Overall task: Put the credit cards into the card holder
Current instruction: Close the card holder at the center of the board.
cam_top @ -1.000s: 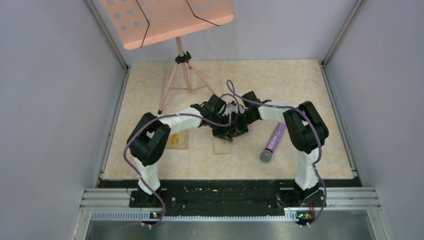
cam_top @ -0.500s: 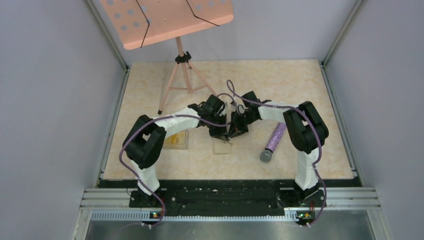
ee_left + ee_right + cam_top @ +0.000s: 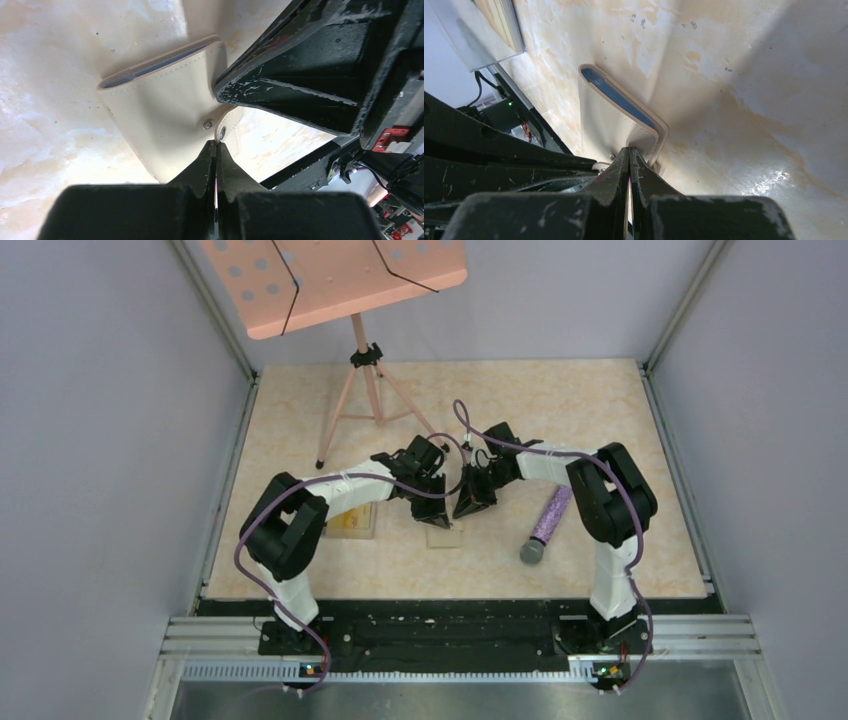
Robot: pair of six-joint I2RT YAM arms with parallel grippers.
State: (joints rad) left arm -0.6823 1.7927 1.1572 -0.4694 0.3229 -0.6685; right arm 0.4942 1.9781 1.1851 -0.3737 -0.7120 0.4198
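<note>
A pink music stand (image 3: pixel 340 280) is at the far side of the beige table (image 3: pixel 580 410), with its tripod legs on the top. A purple microphone (image 3: pixel 546 520) lies at the right, grey head towards the near edge. A clear box (image 3: pixel 447 537) lies at the left.

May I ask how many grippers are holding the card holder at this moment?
2. The left gripper is shut on one edge of the card holder. The right gripper is shut on a neighbouring corner.
</note>
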